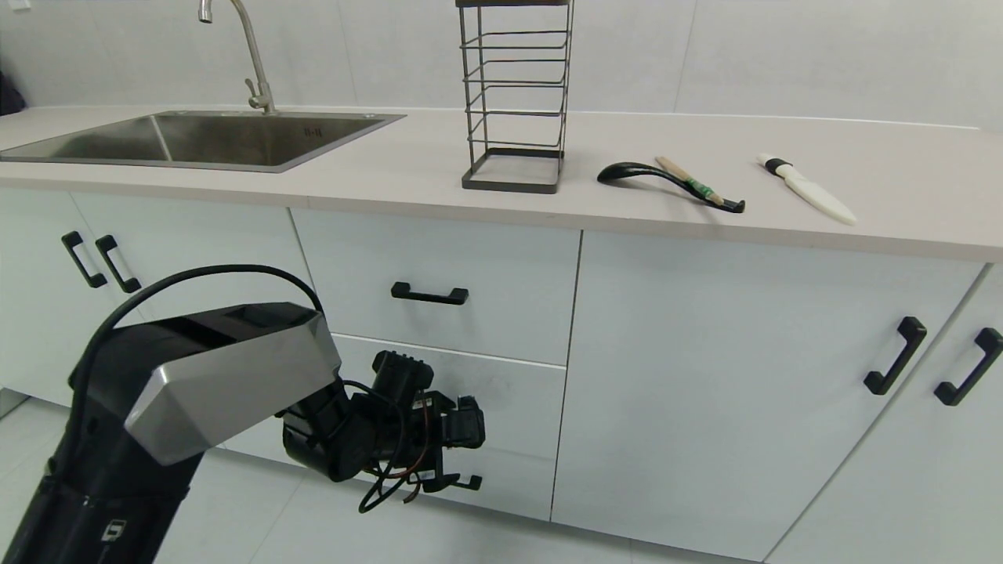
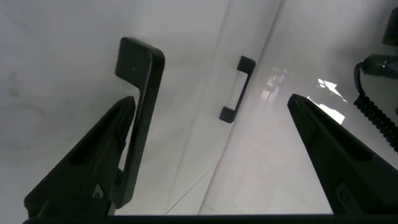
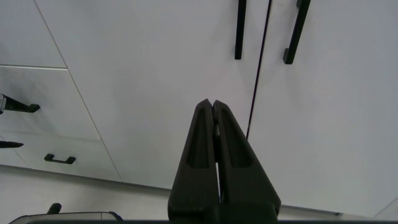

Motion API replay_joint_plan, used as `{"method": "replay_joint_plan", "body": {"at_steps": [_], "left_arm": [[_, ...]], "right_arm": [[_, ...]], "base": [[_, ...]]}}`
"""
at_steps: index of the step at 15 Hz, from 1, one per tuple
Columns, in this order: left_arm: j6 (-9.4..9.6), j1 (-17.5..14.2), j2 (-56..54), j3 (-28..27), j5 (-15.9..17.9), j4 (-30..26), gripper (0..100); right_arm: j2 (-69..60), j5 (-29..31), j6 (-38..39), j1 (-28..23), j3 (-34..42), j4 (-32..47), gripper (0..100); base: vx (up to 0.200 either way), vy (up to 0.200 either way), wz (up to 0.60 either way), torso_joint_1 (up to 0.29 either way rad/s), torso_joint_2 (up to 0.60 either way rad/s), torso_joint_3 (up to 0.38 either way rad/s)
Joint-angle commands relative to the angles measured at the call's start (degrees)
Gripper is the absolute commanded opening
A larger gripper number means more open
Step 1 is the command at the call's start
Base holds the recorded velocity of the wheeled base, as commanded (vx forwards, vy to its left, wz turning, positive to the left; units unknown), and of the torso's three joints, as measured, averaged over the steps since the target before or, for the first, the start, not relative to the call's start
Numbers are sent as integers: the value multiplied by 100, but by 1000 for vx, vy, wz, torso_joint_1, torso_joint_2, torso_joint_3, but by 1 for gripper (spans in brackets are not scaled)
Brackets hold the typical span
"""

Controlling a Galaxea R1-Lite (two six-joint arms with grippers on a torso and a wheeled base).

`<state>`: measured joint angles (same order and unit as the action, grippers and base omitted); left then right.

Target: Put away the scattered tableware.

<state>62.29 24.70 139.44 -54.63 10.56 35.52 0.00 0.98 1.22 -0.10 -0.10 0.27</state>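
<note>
Nothing stowed yet: ladle (image 1: 666, 178), chopsticks (image 1: 689, 182), white knife (image 1: 807, 189) lie on counter (image 1: 392, 172); left gripper (image 2: 210, 106) released at drawer handle (image 2: 140, 112); right gripper (image 3: 213, 106) clenched, empty.

The left arm (image 1: 157, 407) wears an angular silver shell (image 1: 251, 368) over matte black links, a thick black cable (image 1: 211, 272) arching above. The left gripper (image 2: 208, 102) and right gripper (image 3: 212, 102) carry black tapered wedge fingers (image 3: 202, 149).

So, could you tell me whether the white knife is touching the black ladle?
Apart. The head view shows a strip of bare counter between the knife and the ladle.
</note>
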Motion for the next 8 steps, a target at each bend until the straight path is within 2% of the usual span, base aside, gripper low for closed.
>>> {"method": "replay_joint_plan", "body": {"at_steps": [1,4,8], "left_arm": [[2,-9,-13,57,-1,-2,100],[11,-9,-48,277,-1,7,100],[-7,-26,-206,743,-1,332,100]], "right_arm": [[9,-1,1,1,1,0,0],[9,-1,1,1,1,0,0],[9,-1,1,1,1,0,0]], "base": [[0,0,0,0,0,0],[0,0,0,0,0,0],[0,0,0,0,0,0]]}}
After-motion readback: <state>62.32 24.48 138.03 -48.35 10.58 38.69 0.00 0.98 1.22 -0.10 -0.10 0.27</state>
